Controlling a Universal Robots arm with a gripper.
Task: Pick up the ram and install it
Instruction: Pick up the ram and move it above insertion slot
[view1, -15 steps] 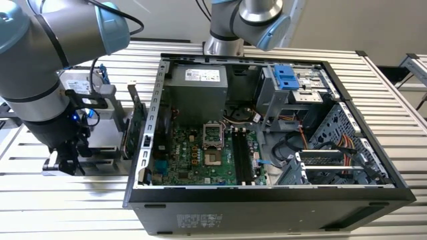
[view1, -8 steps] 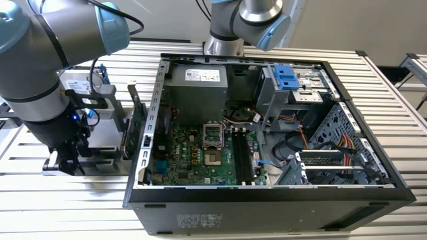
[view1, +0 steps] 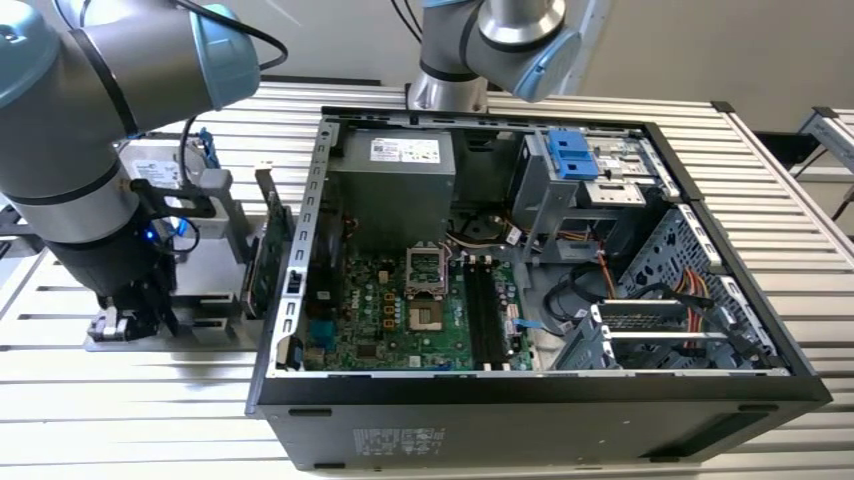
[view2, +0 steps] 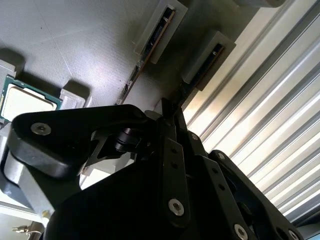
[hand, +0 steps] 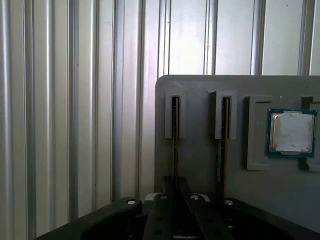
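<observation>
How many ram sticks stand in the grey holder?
2. One ram stick stands in line with the gripper; the other stands beside it, nearer the chip. The gripper may hide more.

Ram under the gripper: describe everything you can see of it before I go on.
In the first wrist view the ram shows edge-on as a thin, dark, straight strip standing on its long edge in the grey holder plate. One end sits in a raised grey slot block; the other runs under the gripper. It is the stick nearest the plate's edge beside the ribbed table, parallel to a second stick and apart from it.
</observation>
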